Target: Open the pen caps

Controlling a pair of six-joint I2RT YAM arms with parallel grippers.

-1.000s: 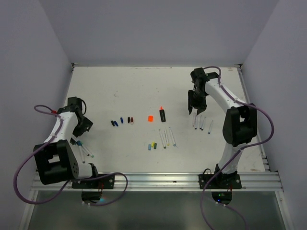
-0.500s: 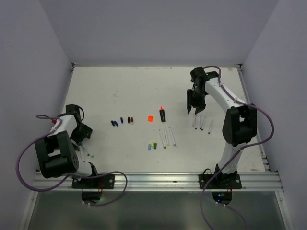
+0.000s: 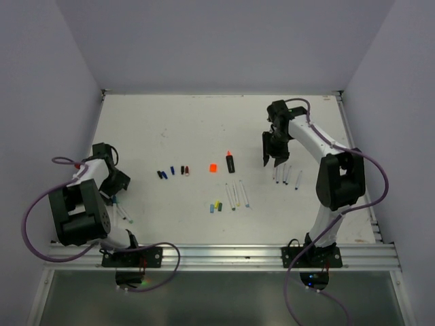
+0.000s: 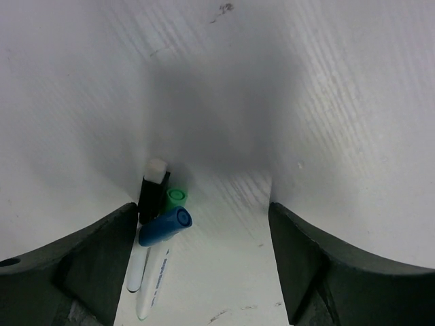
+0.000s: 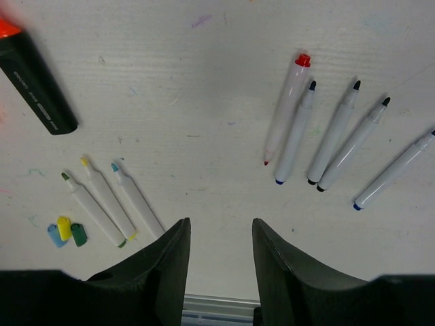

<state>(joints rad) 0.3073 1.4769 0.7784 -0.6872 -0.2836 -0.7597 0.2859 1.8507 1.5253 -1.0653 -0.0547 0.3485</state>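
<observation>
My left gripper (image 3: 113, 185) is open and low over the table at the left. In the left wrist view it (image 4: 204, 261) has three capped pens by its left finger: a blue cap (image 4: 165, 227), a green cap (image 4: 177, 197) and a black cap (image 4: 152, 188). My right gripper (image 3: 270, 155) is open and empty above the table. In the right wrist view it (image 5: 221, 234) is near several uncapped white pens (image 5: 340, 136), apart from them. Loose caps (image 3: 172, 171) lie mid-table, and an orange cap (image 3: 213, 168) lies beside the black marker (image 3: 230, 162).
Three uncapped pens (image 3: 236, 195) lie at centre front with blue, yellow and green caps (image 3: 216, 206) beside them; both show in the right wrist view, pens (image 5: 102, 197) and caps (image 5: 64, 232). Walls close the table at left, right and back. A metal rail (image 3: 217, 255) runs along the front.
The left arm has lowered, and its gripper has sunk over the capped pens. The right gripper has shifted slightly left.
</observation>
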